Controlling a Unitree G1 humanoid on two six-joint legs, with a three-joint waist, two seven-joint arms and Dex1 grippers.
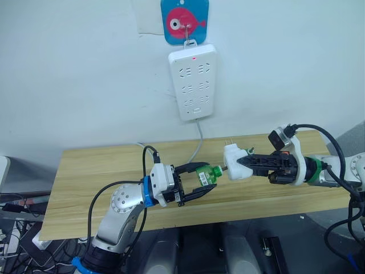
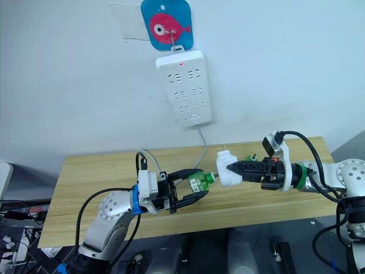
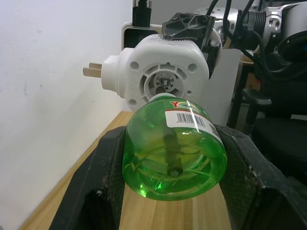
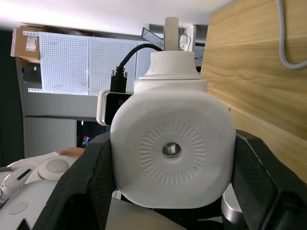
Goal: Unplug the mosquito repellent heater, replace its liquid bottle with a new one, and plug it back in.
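My right gripper (image 1: 244, 164) is shut on the white mosquito repellent heater (image 1: 236, 162), held in the air over the wooden table (image 1: 102, 171), its prongs pointing up toward the wall. My left gripper (image 1: 206, 180) is shut on a green liquid bottle (image 1: 207, 174), whose neck points at the heater's socket. In the left wrist view the bottle (image 3: 173, 148) has its cap end right at the heater's round socket (image 3: 163, 72). The right wrist view shows the heater's vented face (image 4: 171, 148) between the black fingers (image 4: 86, 177).
A long white power strip (image 1: 193, 81) hangs on the wall under a blue fish hook (image 1: 183, 20), its red light on and its cable (image 1: 197, 145) running down onto the table. Another small green item (image 2: 250, 157) lies on the table behind the right gripper.
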